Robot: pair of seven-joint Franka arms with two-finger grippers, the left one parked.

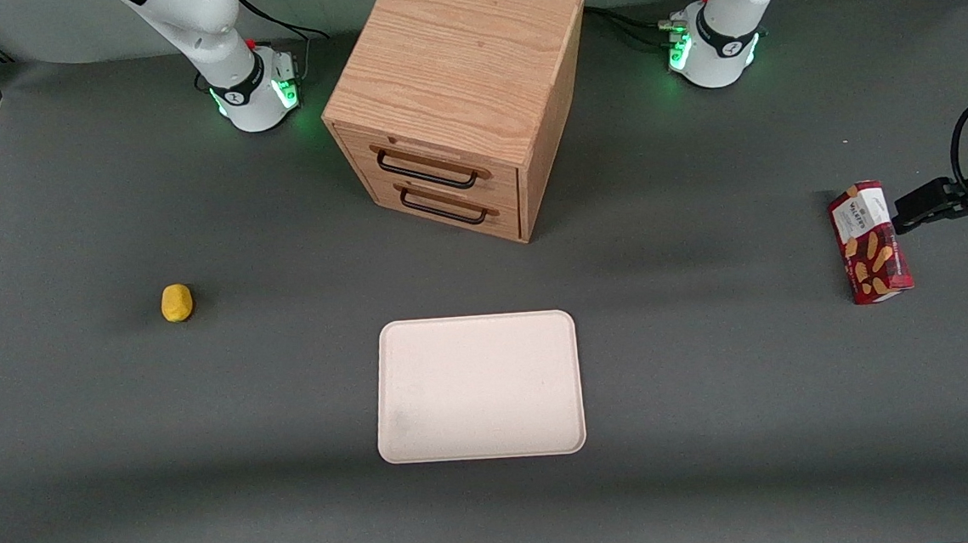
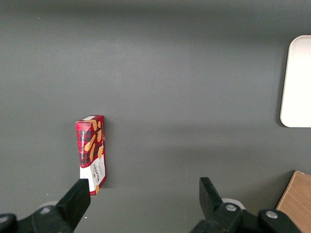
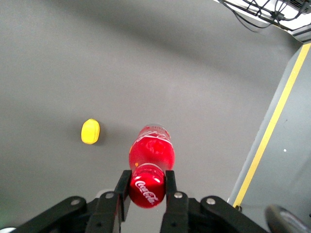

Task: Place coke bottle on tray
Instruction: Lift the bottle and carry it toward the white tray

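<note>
- Your end effector [image 3: 147, 190] is clamped on the coke bottle [image 3: 149, 165] near its cap, so the body hangs free above the surface [image 3: 160, 63] — ready to carry.
- A yellow lump [image 3: 90, 131] lies beside it below.
- The tray [image 1: 478, 387] waits bare, nearer the front camera than the drawer cabinet [image 1: 456, 94].
- From the front, the bottle is cut off at the frame edge.

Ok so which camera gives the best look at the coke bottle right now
The right wrist view: the coke bottle is near the middle of it, clamped between the fingers of the gripper, above the table. The front view shows at most a red sliver at its edge, and the left wrist view shows none of it.
</note>
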